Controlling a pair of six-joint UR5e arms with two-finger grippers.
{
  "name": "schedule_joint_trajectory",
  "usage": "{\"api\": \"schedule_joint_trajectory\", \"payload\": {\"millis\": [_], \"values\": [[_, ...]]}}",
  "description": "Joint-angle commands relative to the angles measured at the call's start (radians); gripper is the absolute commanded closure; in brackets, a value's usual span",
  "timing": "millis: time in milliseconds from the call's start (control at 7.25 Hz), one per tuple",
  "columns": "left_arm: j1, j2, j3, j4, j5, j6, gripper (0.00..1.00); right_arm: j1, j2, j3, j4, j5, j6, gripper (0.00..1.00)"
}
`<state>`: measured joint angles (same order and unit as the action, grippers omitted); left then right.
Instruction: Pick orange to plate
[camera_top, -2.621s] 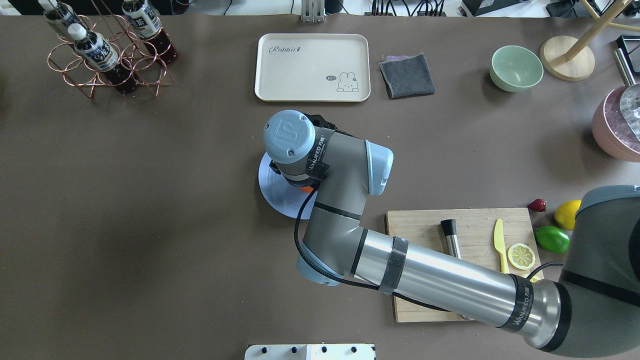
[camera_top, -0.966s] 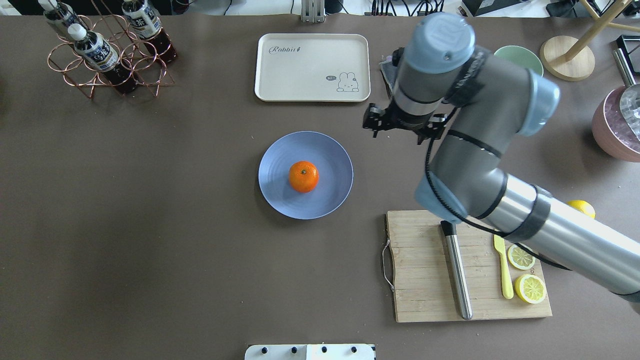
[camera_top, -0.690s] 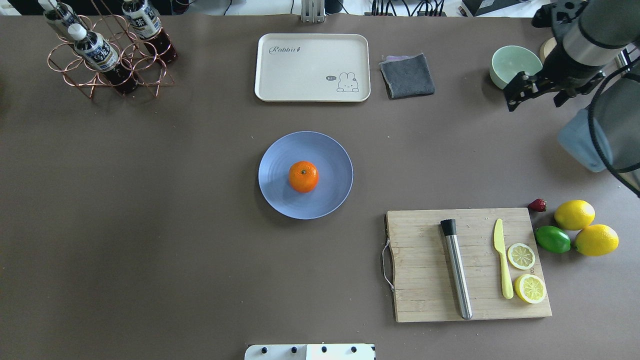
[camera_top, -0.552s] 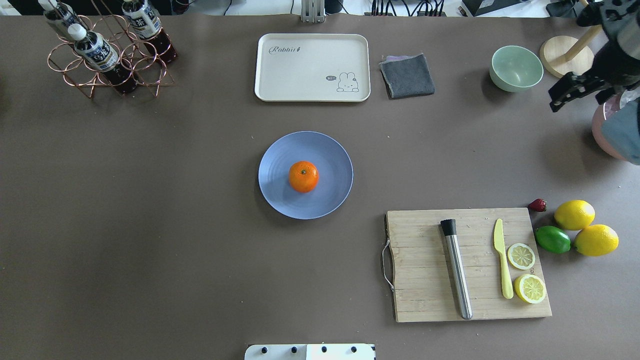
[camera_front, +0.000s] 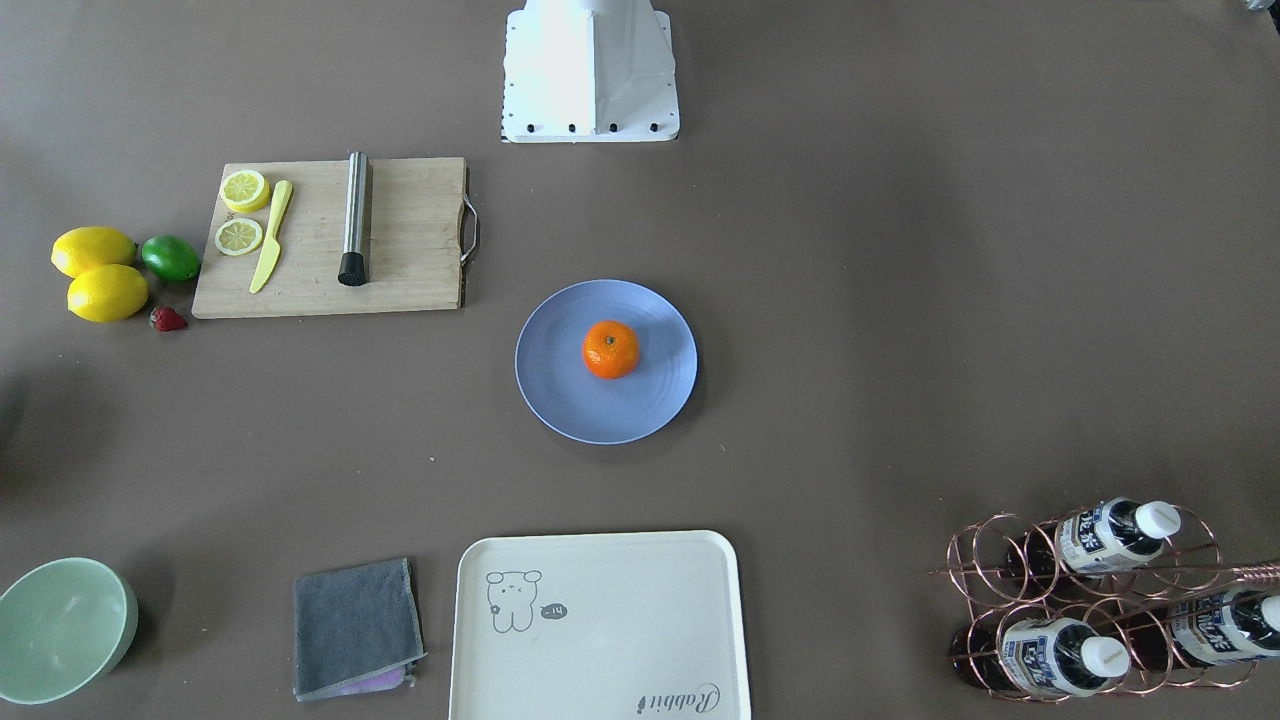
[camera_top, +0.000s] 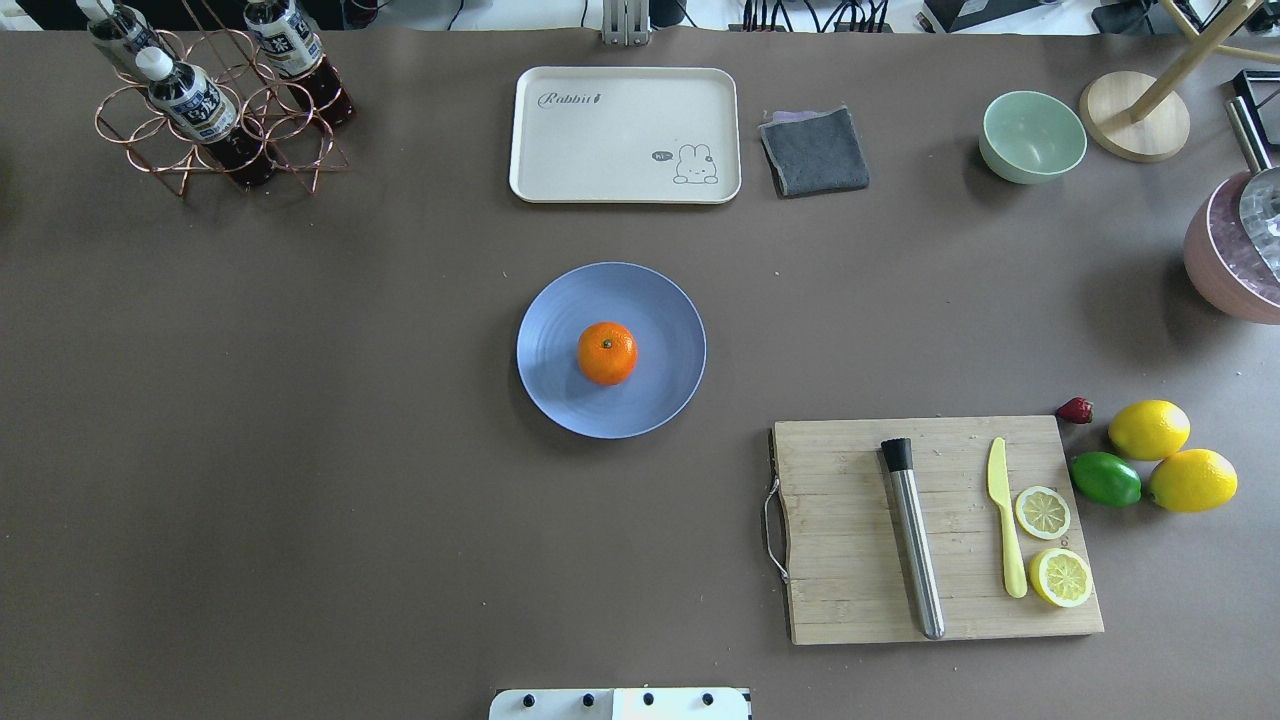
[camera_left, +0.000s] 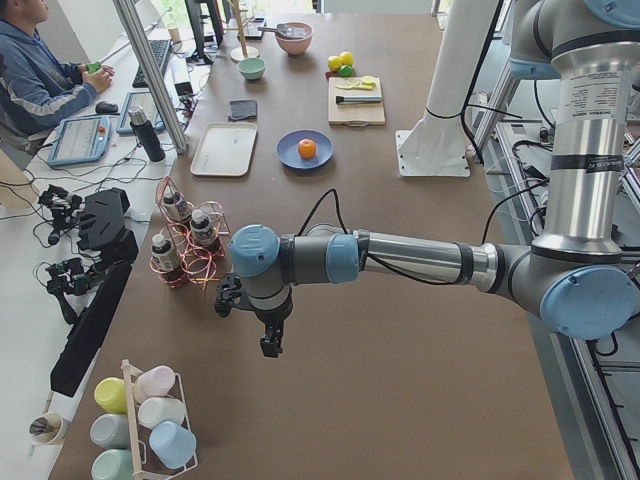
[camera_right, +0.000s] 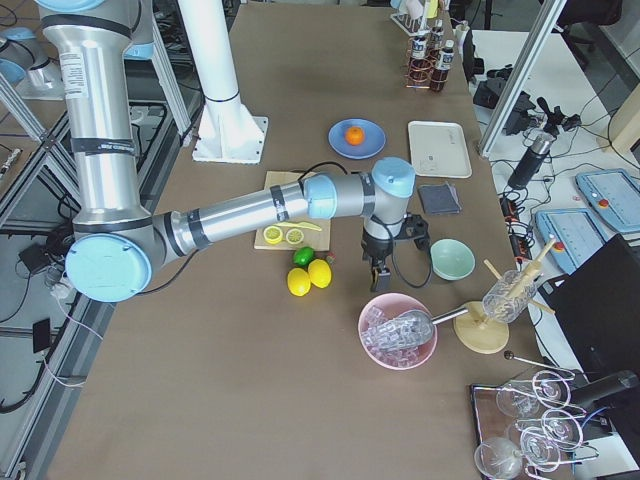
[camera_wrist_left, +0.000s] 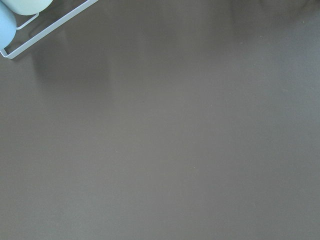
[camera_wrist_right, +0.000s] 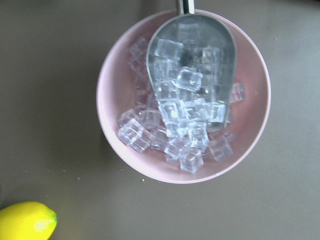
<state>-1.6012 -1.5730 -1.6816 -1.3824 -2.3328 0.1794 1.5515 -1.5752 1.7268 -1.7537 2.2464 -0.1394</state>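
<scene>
Brown table (camera_top: 300, 450), orange (camera_top: 607, 353) on plate (camera_top: 560, 400); left end effector (camera_left: 270, 345), right end effector (camera_right: 378, 279): opening indiscernible.

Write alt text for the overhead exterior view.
An orange sits at the centre of a blue plate mid-table; no robot arm in view. A cream tray lies beyond it, a wooden cutting board nearer right.
</scene>
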Motion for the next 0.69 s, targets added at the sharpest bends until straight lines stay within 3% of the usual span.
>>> {"api": "schedule_joint_trajectory", "payload": {"millis": [0, 552], "values": [[0.000, 0.004, -0.001, -0.001, 0.000, -0.001, 0.02, 0.077, -0.058, -0.042, 0.020, -0.001, -0.043, 0.00], [0.000, 0.002, 0.017, -0.079, -0.003, -0.014, 0.02, 0.078, -0.065, -0.047, 0.023, 0.002, -0.043, 0.00]]}}
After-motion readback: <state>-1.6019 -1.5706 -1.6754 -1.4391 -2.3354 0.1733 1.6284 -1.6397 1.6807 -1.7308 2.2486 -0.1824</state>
